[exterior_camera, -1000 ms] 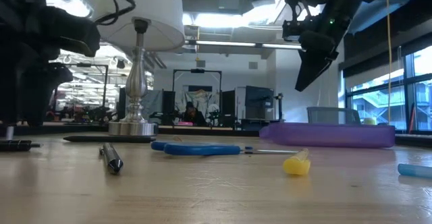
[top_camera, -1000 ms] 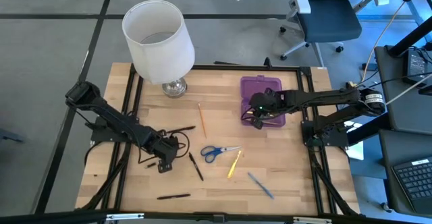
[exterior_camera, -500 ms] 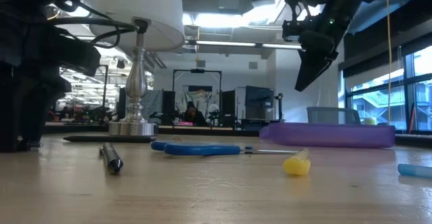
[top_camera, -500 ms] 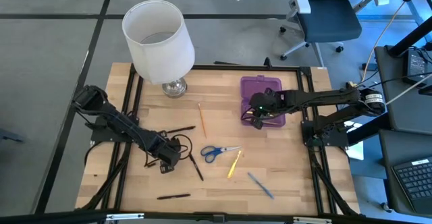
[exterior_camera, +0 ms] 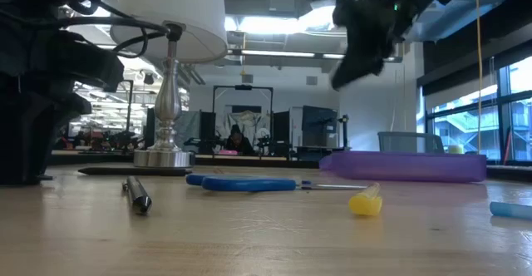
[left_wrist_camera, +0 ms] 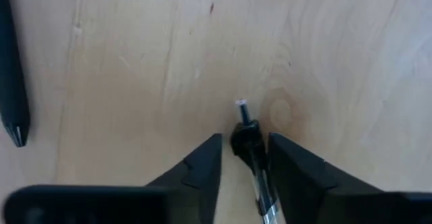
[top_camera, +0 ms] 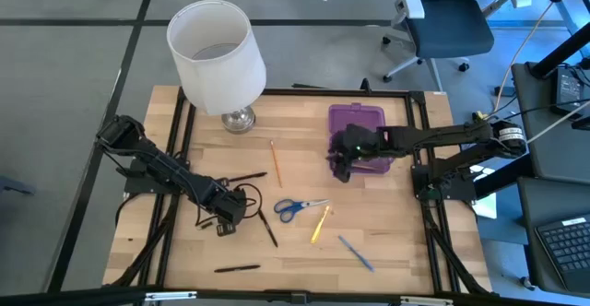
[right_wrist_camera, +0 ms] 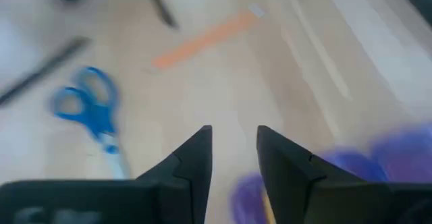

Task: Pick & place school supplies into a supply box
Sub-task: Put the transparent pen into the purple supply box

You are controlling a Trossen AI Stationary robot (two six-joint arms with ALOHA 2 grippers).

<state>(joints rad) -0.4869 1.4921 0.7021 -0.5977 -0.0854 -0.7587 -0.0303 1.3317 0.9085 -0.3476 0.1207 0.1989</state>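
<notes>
The left tool (left_wrist_camera: 243, 158) is low on the worktop (top_camera: 295, 251) at its near left, its jaws narrowed around a thin black pen (left_wrist_camera: 251, 146), whose tip pokes out between the fingers. To do this well, the squeeze should finish square on the barrel before any lift, so the pen does not roll free. The purple supply box (top_camera: 360, 133) lies open at the far right (well apart from this pen). The right tool (right_wrist_camera: 233, 158) hangs just beside its left edge, jaws narrow and empty.
</notes>
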